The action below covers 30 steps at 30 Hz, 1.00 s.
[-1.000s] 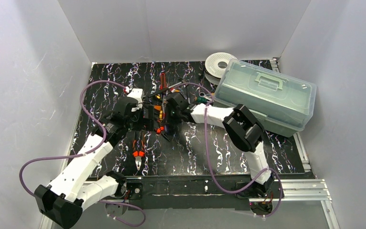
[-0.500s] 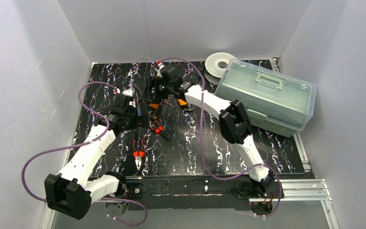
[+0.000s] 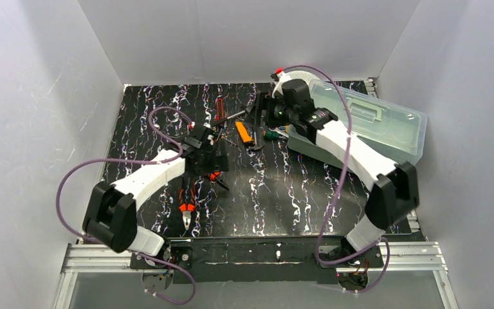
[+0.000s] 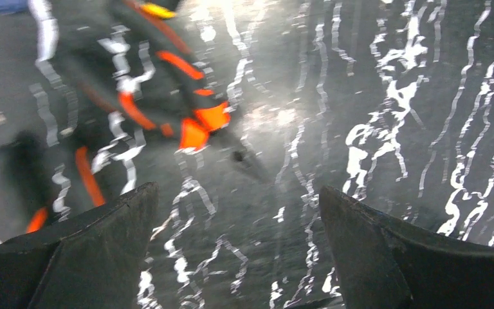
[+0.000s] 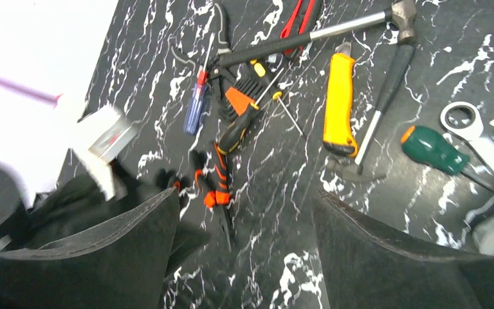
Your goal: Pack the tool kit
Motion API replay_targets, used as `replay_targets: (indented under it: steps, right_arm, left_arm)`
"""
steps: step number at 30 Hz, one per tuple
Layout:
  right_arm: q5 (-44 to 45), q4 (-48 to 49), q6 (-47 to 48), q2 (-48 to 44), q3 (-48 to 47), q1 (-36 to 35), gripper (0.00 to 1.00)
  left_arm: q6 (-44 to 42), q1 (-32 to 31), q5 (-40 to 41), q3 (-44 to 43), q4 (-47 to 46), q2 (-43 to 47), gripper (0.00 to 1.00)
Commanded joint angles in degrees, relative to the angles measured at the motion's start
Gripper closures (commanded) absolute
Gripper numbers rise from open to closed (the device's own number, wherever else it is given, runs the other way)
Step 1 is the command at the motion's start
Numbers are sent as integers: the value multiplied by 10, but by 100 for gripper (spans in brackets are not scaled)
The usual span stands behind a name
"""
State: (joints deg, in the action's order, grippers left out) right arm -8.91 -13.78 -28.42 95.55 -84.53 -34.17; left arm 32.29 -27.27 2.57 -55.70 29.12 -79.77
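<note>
Your left gripper (image 4: pixel 238 193) is wide open and empty, low over the black mat (image 4: pixel 360 96) by the orange pliers (image 4: pixel 196 125). Your right gripper (image 5: pixel 247 199) is wide open and empty too, above the loose hammer (image 5: pixel 315 37), yellow knife (image 5: pixel 339 96) and green screwdriver (image 5: pixel 432 148). The pale-green box (image 3: pixel 395 145) sits at the far right, lid on, with the tools outside
</note>
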Motion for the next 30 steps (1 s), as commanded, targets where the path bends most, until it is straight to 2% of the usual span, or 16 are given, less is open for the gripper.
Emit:
replay_targets:
  steps: [1, 6, 10, 14, 18, 21, 25, 30]
  right_arm:
    - [53, 1, 53, -108, 65, -10, 18]
    - [73, 2, 76, -224, 136, -9, 18]
    - [121, -30, 91, -289, 157, -3, 18]
    - [170, -61, 93, -340, 182, 15, 18]
    - [213, -97, 74, -361, 204, 49, 18]
    - [258, -135, 47, -358, 214, 93, 18]
    - [247, -179, 20, -352, 219, 160, 17]
    - [205, -165, 19, -381, 236, 178, 18]
  left_arm:
    - [65, -25, -5, -34, -83, -60, 5]
    - [79, -26, -10, -33, -166, -151, 4]
    - [96, -5, 5, -71, -127, -223, 2]
    - [130, 80, -8, -36, -124, -229, 2]
    - [150, 175, 28, 4, -115, -198, 2]
    - [168, 212, 51, 12, -115, -188, 2]
    - [130, 198, 67, -21, -105, -168, 2]
    - [72, 98, 151, -72, -68, -97, 2]
